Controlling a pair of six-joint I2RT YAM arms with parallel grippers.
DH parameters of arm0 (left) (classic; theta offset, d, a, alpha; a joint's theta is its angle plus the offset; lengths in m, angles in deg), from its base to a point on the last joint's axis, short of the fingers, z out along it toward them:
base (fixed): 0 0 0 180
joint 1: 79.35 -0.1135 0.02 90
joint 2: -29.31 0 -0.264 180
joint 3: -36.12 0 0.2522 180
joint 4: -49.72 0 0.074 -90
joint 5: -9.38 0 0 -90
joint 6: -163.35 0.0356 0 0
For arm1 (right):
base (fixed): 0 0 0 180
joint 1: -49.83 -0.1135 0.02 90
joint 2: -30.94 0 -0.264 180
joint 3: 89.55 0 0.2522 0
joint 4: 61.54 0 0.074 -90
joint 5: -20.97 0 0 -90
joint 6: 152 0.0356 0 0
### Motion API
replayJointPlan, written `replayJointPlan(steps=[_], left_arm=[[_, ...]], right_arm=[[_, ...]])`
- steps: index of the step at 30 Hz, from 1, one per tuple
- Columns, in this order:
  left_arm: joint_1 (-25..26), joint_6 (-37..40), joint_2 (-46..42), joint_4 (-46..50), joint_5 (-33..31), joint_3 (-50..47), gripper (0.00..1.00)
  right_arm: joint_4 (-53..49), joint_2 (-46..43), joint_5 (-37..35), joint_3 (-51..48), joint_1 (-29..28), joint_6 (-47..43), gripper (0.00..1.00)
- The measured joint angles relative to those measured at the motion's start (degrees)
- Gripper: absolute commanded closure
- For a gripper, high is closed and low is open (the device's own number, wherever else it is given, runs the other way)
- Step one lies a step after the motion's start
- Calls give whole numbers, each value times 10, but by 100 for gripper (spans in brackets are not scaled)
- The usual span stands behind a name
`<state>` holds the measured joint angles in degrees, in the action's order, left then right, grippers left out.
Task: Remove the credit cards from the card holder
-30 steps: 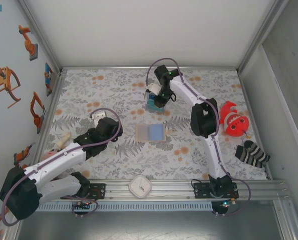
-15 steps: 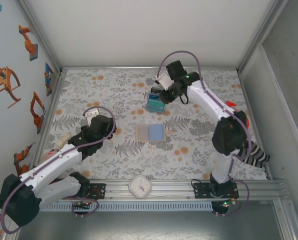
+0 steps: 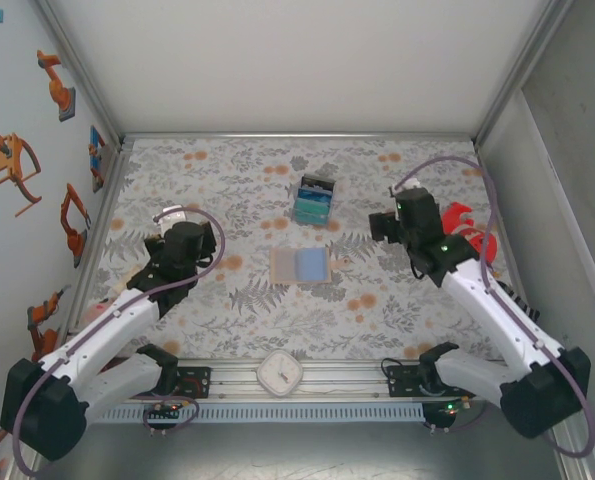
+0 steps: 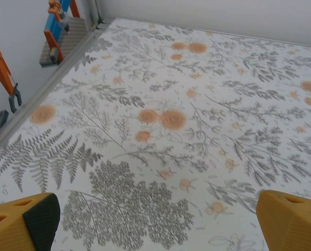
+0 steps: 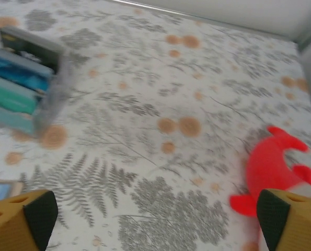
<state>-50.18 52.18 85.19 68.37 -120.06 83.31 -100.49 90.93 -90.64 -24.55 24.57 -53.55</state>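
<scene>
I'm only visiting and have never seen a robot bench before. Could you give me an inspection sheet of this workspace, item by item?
Surface: floral cloth, lying flat.
Job's things: clear holder with black, blue and teal contents stands beyond a tan board mid-table; a pale blue face shows on the board, and I cannot tell whether it is a card or part of the board.
Clutter: red toy on the right; white clock at the near edge.
Grippers: left fingers and right fingers are wide apart, hold nothing, and are away from the holder.
Cables: purple cables loop along each arm, touching no item.
Surroundings: white walls; orange stickers on the left wall.
</scene>
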Motion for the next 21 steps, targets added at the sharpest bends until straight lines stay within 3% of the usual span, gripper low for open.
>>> replayJointPlan(steps=[9,21], left_arm=[[-80,113,48,-147,35,-40,3],[-199,170,77,-338,170,-132,3]], right_arm=[[139,-59,-139,-169,14,3,1],[378,-77,-122,-296,90,-64,1]])
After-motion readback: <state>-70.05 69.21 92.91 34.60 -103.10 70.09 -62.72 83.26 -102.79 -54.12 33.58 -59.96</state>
